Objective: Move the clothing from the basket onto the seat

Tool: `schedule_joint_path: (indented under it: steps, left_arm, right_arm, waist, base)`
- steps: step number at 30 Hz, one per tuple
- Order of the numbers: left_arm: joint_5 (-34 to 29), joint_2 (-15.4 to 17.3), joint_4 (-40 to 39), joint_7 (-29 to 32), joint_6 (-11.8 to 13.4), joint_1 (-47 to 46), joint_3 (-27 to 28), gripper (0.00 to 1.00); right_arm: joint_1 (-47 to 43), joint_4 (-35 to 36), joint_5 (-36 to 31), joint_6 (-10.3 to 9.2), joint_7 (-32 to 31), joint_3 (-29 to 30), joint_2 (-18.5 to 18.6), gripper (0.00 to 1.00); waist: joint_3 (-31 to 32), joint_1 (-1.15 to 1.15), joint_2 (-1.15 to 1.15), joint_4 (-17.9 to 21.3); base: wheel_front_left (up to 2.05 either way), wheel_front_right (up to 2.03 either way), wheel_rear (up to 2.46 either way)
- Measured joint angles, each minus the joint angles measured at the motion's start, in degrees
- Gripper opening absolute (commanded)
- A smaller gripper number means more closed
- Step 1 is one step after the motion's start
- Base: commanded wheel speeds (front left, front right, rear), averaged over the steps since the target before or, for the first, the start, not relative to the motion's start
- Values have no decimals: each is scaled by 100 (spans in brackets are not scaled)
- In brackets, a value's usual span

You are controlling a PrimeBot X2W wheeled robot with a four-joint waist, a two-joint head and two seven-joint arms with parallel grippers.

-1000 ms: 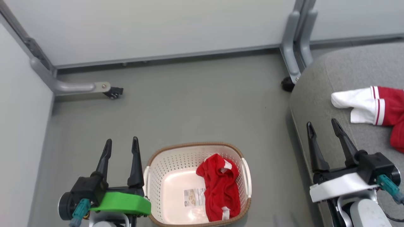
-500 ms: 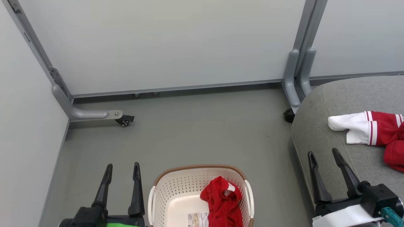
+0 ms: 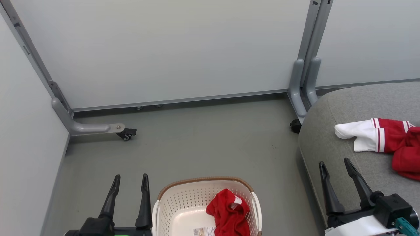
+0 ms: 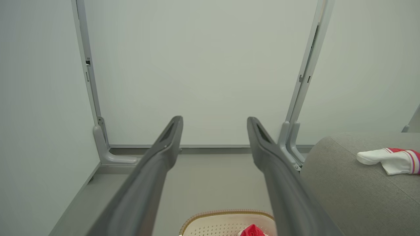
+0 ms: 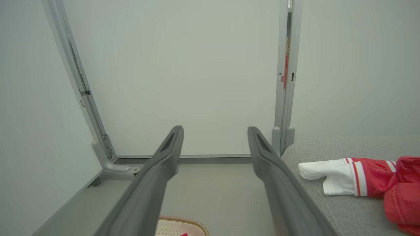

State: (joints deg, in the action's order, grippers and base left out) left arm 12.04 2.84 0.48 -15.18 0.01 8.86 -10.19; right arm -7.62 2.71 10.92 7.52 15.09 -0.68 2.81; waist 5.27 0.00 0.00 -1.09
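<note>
Near: left gripper (image 3: pixel 131 177) and right gripper (image 3: pixel 334 161), fingers spread, empty. Between them, crumpled bright-red fabric garment (image 3: pixel 229 213) lies in cream perforated plastic basket (image 3: pixel 203 179): light, limp, likely best pinched at its raised fold. Farther, red white-sleeved garment (image 3: pixel 387 139) rests on grey upholstered seat (image 3: pixel 328 144)

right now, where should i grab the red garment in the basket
I'd pinch the raised, bunched fold at the top of the garment, coming straight down from above. It lies crumpled against the right wall of the basket, so the walls would likely block a sideways approach.
</note>
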Motion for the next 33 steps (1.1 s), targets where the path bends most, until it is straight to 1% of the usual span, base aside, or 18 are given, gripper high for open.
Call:
schedule_joint_path:
  steps: [14, 21, 26, 31, 33]
  left_arm:
    - [1, 0, -12, 0, 19, -2, -21, 100]
    - [154, 0, 112, 0, -3, -166, -174, 100]
    - [197, 0, 266, 0, -88, -676, -327, 100]
    - [0, -1, 645, 0, -313, -1727, -611, 100]
    - [-31, -4, 870, 0, -390, -2170, -712, 100]
  right_arm:
    - [-1, -24, -22, 0, 0, 14, -1, 100]
    - [22, 29, 69, 0, 0, 136, -1, 100]
    - [366, 167, 483, 0, -1, 388, -1, 100]
    - [1144, 420, 388, 0, 0, 519, 0, 100]
    - [1403, 505, 288, 0, 0, 528, -1, 100]
  waist:
    - [-9, 0, 0, 51]
    - [-242, 0, 0, 102]
    - [-651, 0, 0, 139]
    - [-1277, 0, 0, 175]
    - [-1623, 0, 0, 187]
  base:
    - [0, 0, 0]
    - [0, 0, 0]
    - [0, 0, 0]
    - [0, 0, 0]
    - [0, 0, 0]
